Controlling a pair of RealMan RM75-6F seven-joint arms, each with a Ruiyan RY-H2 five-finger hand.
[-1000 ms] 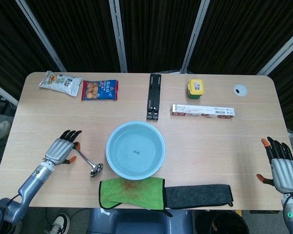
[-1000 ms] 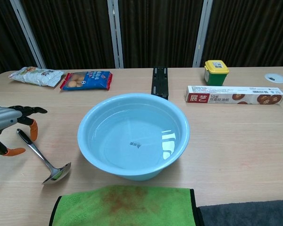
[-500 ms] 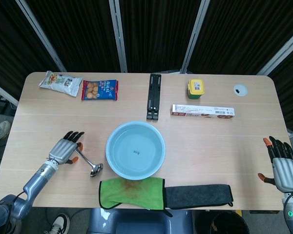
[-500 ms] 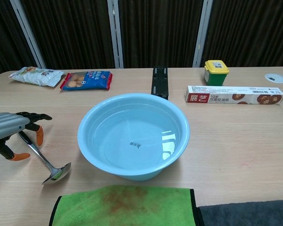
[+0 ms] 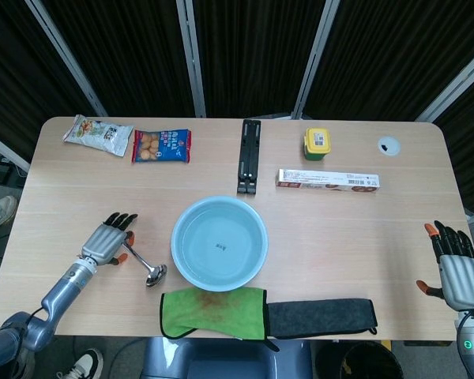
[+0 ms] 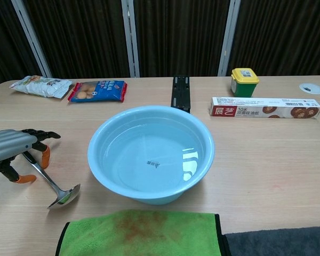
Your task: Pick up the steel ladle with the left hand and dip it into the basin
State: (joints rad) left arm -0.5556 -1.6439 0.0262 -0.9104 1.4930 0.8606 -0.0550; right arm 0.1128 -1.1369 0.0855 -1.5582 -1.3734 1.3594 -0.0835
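The steel ladle (image 6: 50, 185) lay flat on the table (image 5: 355, 229), left of the basin (image 6: 151, 154), bowl end near the basin's lower left side and just above the green cloth (image 5: 213, 313), handle running up-left. The left hand (image 6: 15, 150) sat over the handle's upper end, fingers (image 6: 45, 154) curled down on either side of the handle; whether they actually touched or gripped it could not be told from either view. The ladle was not lifted. The basin held clear water and sat at the table's front centre. The right hand (image 5: 456, 271) was held up over the right table edge, fingers spread and apart, holding nothing, well apart from everything else.

A dark grey cloth (image 5: 321, 317) lay touching the green cloth on its right. Along the far side were a snack bag (image 5: 97, 134), a blue cookie packet (image 5: 161, 146), a black stand (image 5: 250, 155), a yellow-lidded jar (image 5: 317, 143) and a long wrap box (image 5: 328, 181).
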